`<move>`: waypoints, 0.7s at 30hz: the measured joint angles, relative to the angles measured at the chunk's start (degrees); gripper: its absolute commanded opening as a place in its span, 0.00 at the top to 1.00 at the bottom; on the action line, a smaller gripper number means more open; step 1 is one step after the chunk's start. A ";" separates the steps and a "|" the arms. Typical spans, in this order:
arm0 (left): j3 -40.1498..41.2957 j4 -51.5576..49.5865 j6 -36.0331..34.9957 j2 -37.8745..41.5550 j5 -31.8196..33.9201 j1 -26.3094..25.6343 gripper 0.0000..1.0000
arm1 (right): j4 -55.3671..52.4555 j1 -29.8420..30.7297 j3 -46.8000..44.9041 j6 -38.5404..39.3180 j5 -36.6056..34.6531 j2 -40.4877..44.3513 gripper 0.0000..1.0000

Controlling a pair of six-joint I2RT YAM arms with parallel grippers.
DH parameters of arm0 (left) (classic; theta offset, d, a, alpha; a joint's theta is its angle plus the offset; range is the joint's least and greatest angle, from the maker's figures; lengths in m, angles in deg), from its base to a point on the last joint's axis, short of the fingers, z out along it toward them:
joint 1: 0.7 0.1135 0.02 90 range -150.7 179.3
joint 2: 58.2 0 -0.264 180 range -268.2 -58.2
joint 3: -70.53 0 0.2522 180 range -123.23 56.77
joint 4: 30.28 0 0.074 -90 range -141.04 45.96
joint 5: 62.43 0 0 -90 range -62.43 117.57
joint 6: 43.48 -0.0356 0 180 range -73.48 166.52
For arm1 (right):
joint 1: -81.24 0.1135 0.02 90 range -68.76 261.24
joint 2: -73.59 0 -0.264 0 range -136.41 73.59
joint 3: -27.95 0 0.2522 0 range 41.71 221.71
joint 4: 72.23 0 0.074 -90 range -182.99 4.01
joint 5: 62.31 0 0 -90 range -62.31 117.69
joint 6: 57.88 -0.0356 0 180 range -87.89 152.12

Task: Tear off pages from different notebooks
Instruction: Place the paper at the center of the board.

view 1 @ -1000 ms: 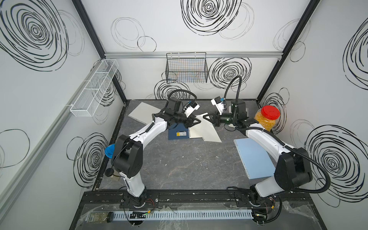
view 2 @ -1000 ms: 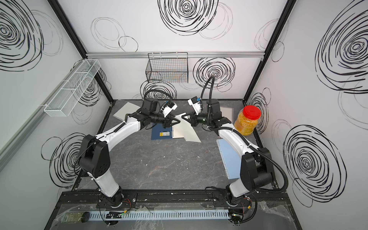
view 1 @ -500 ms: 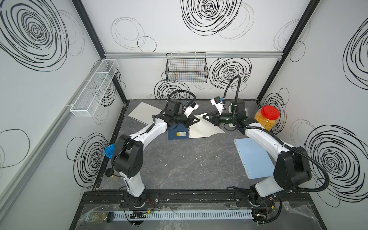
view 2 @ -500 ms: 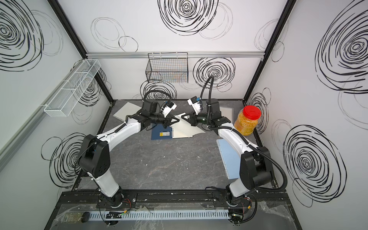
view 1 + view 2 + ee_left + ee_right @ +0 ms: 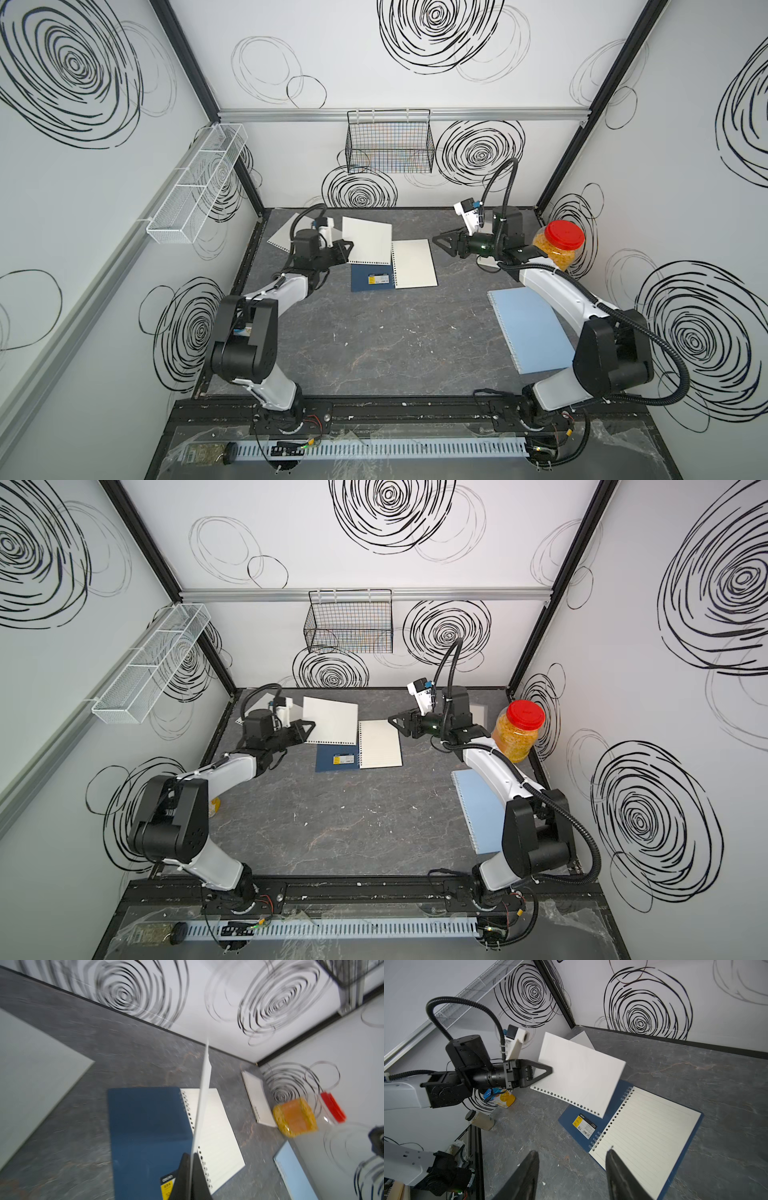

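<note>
My left gripper (image 5: pixel 349 247) is shut on the corner of a loose cream page (image 5: pixel 368 241) with punched holes. It holds the page in the air above the open navy notebook (image 5: pixel 370 278), whose lined sheet (image 5: pixel 413 264) lies flat. In the left wrist view the page (image 5: pixel 202 1095) runs edge-on out of the pinched fingers. My right gripper (image 5: pixel 438 240) hovers open and empty, just right of the notebook; its fingertips (image 5: pixel 611 1154) are clear of the spiral edge. A light blue notebook (image 5: pixel 528 328) lies under the right arm. A frosted notebook (image 5: pixel 257 1101) lies by the jar.
Another loose sheet (image 5: pixel 282 237) lies in the back left corner. A red-lidded jar (image 5: pixel 557 245) stands at the right wall. A black wire basket (image 5: pixel 388 141) and a white mesh shelf (image 5: pixel 195 183) hang on the walls. A small bottle (image 5: pixel 481 1121) stands near the left wall.
The right gripper has let go of the page, opened and drawn back to the right. The left gripper has shut on the page and swung it left, over the notebook's navy cover.
</note>
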 measured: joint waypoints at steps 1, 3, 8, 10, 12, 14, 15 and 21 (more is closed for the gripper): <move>2.16 2.19 2.51 1.31 1.38 1.88 1.00 | 0.24 -0.13 -0.35 -0.17 -0.09 0.04 0.46; 5.20 4.87 5.99 3.39 4.09 4.44 1.00 | 0.39 -0.17 -0.90 -0.31 -0.11 0.09 0.46; 10.54 7.78 12.22 8.87 11.93 8.33 1.00 | 0.63 -0.17 -1.55 -0.63 -0.09 0.15 0.46; 12.00 8.59 14.01 10.51 14.93 9.70 1.00 | 0.74 -0.17 -1.62 -0.83 -0.09 0.15 0.46; 12.74 9.31 15.15 10.95 16.39 11.21 1.00 | 0.81 -0.17 -1.66 -1.03 -0.09 0.15 0.46; 12.98 10.05 15.91 10.64 17.03 12.61 1.00 | 0.81 -0.20 -1.77 -1.11 -0.09 0.17 0.47; 12.98 10.58 16.17 10.23 17.00 13.38 1.00 | 0.81 -0.22 -1.84 -1.20 -0.09 0.17 0.47; 12.98 14.67 17.94 4.66 14.62 16.61 1.00 | 0.79 -0.22 -2.10 -1.25 -0.11 0.31 0.47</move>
